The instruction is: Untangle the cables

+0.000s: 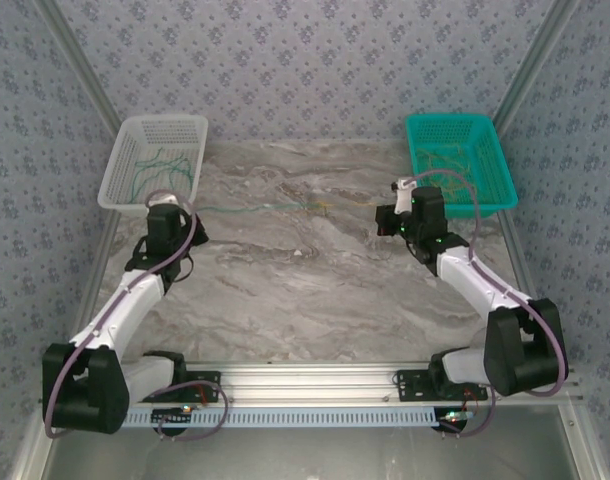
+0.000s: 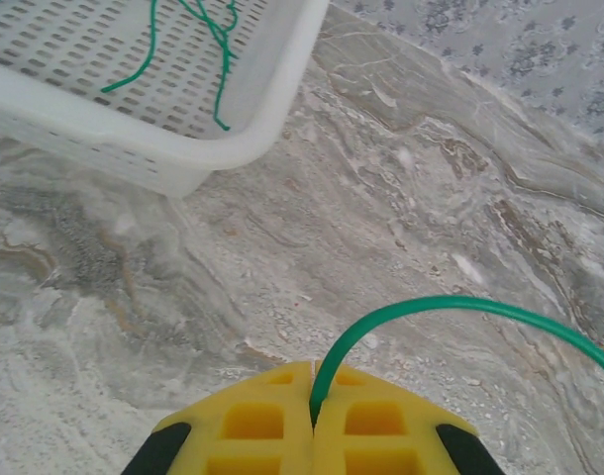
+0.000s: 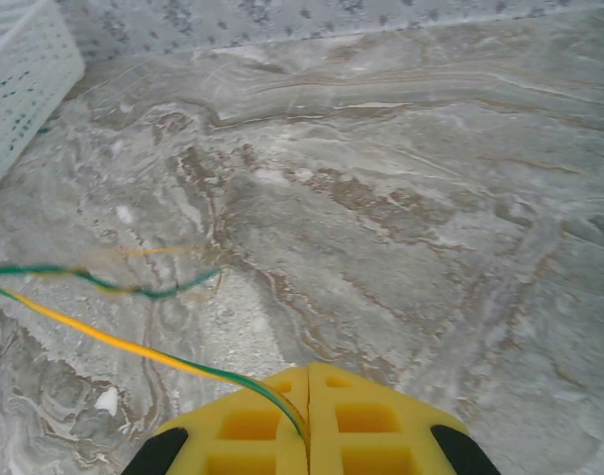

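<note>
Marble-patterned grey table (image 1: 305, 290) carries two containers at its far edge: a white basket (image 1: 113, 165) at the far left and a teal basket (image 1: 502, 165) at the far right, well apart. Loose green cables (image 1: 155, 165) lie curled inside the white basket, and yellow-tan cables (image 1: 450, 160) lie in loops inside the teal one. The left gripper (image 2: 313, 381) sits just in front of the white basket's near right corner. Its yellow jaws are pressed fully together and clamp a single green cable (image 2: 431, 304), which rises from the seam between them, arches over and runs off to the right above the table. The right gripper (image 3: 308, 381) sits just in front of the teal basket's near left corner. Its jaws are likewise closed tight, pinching a yellow and green cable (image 3: 114, 341) that leaves the seam and runs away to the left, low over the table. A second thin green strand (image 3: 134, 289) reaches into the right wrist view from the left farther out, wavy and blurred; whether it touches the table cannot be told. From above, one thin line (image 1: 265, 208) spans the table between the two grippers, green on the left part and yellowish near the middle. Whether the strands are knotted there is too small to tell.
</note>
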You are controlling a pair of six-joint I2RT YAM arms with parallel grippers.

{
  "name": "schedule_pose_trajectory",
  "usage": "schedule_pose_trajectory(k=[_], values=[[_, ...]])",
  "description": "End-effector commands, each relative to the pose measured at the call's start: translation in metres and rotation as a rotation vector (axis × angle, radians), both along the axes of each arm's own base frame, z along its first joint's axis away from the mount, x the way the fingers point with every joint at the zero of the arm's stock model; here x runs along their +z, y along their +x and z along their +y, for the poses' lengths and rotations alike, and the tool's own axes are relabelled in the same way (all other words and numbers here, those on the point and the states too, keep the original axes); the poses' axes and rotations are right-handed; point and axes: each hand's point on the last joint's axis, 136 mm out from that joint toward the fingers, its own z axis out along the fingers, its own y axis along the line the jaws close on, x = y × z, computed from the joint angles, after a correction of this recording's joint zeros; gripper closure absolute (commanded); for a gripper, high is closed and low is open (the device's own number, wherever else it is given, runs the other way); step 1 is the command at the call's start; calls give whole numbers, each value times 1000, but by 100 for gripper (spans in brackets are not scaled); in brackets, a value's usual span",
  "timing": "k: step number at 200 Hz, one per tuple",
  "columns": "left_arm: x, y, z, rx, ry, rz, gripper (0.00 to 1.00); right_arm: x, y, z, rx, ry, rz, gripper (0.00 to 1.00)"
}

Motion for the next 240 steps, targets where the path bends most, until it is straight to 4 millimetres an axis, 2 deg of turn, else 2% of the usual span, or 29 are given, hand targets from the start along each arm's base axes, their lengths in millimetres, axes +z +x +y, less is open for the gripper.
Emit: schedule_pose_trajectory(k=[1, 82, 109, 138, 172, 199, 222, 240], values=[[4, -3, 16, 67, 10, -11, 100, -6, -7, -23, -83, -14, 43, 100], [18, -15, 50, 196, -11, -50, 100, 6, -23, -88, -327, -3, 60, 100], [22, -20, 61, 237, -20, -61, 100, 11, -33, -116, -460, 6, 65, 100], [20, -29, 77, 306, -26, -47, 100, 18, -45, -139, -563, 30, 45, 100], [16, -40, 92, 371, -34, -43, 100, 16, -59, -162, -678, 50, 55, 100], [14, -47, 100, 404, -50, -43, 100, 13, -65, -172, -716, 64, 66, 100], [18, -44, 93, 357, -72, -62, 100, 18, -61, -161, -654, 100, 42, 100], [33, -36, 76, 255, -101, -116, 100, 24, -55, -144, -565, 126, 16, 100]])
